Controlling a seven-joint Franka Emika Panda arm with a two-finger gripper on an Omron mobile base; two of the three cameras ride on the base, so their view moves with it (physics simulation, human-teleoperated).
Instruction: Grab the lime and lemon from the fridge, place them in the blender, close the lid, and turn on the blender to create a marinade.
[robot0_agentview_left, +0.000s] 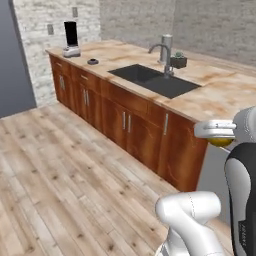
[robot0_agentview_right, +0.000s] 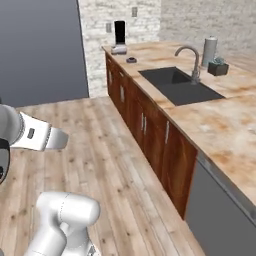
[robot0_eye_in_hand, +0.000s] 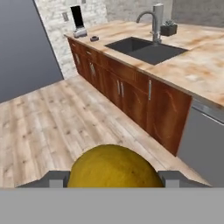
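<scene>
lemon sits clamped between the gripper fingers, bottom centre of frame; blender stands far off, upper left, so jolts could shake it loose.

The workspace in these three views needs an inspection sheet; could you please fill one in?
Surface: marbled counter over wooden cabinets, with a dark sink and faucet.
Job's things: blender at the counter's far end, its lid lying on the counter beside it; lemon carried.
Clutter: grey canister and a small potted plant behind the sink.
Tool: tool shut on the lemon.
Cables: nothing seen.
Surroundings: wood plank floor, stone wall.
</scene>
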